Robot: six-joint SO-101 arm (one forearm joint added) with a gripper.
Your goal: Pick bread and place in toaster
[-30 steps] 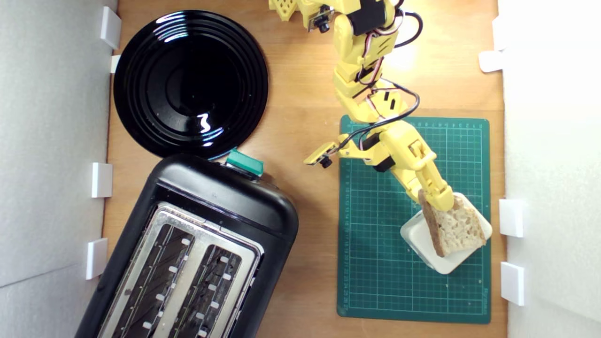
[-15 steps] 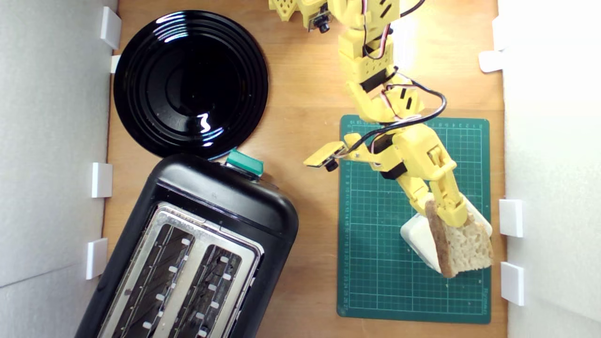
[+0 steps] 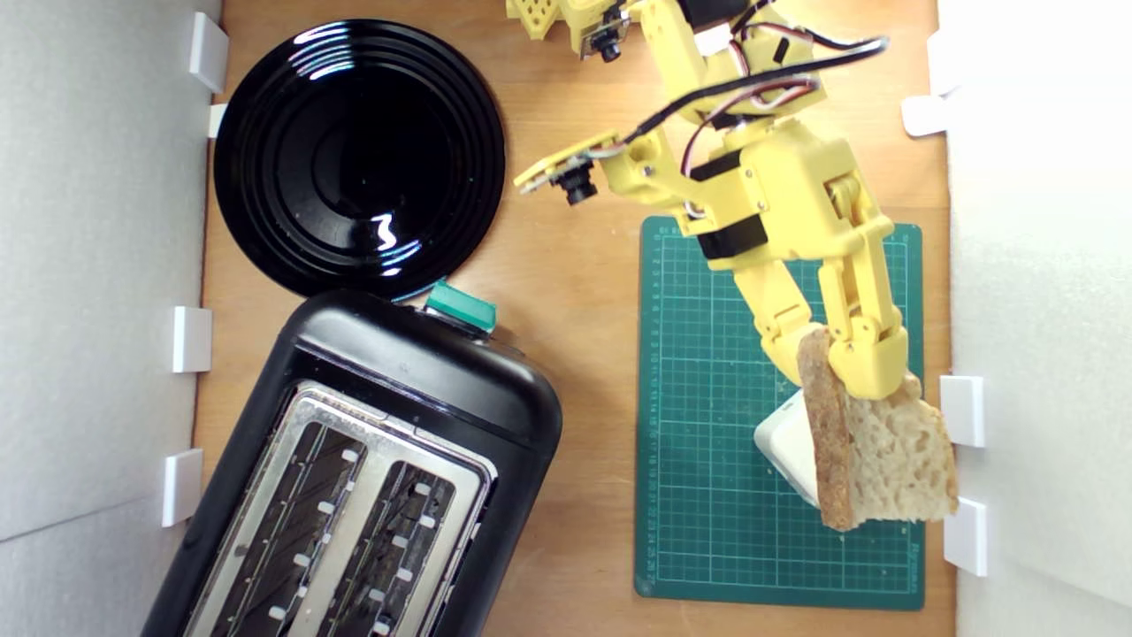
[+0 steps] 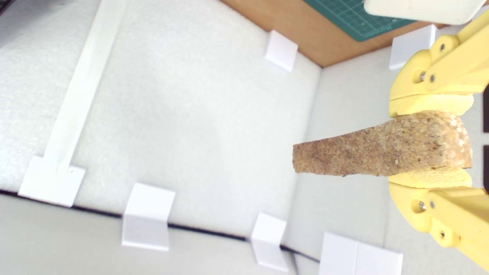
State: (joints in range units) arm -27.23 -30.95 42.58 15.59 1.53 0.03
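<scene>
Exterior view, wooden surface (image 3: 566,221). Black round plate (image 3: 358,159) at 10 o'clock. Green cutting mat (image 3: 707,495) at 4 o'clock, a cream-white block (image 3: 783,447) resting on it near its far-right side. White brackets (image 3: 962,410) line both foam walls. Toaster (image 3: 354,478) at 7 o'clock: glossy black, silver top, two open slots with wire guides, teal lever (image 3: 460,308) at its 12 o'clock end beside the plate rim. Open wood lies between toaster and mat; nothing stands between them.

Bread (image 3: 884,451): wedge slice held on edge over the mat's right margin, partly covering the block, well apart from the toaster. Pale holey crumb faces up; brown floury crust runs along its left edge.

Gripper (image 3: 840,358): yellow fingers (image 4: 431,105) clamped on the slice's thick end, one on each face (wrist view). Crust (image 4: 366,149) tapers away from them.
</scene>
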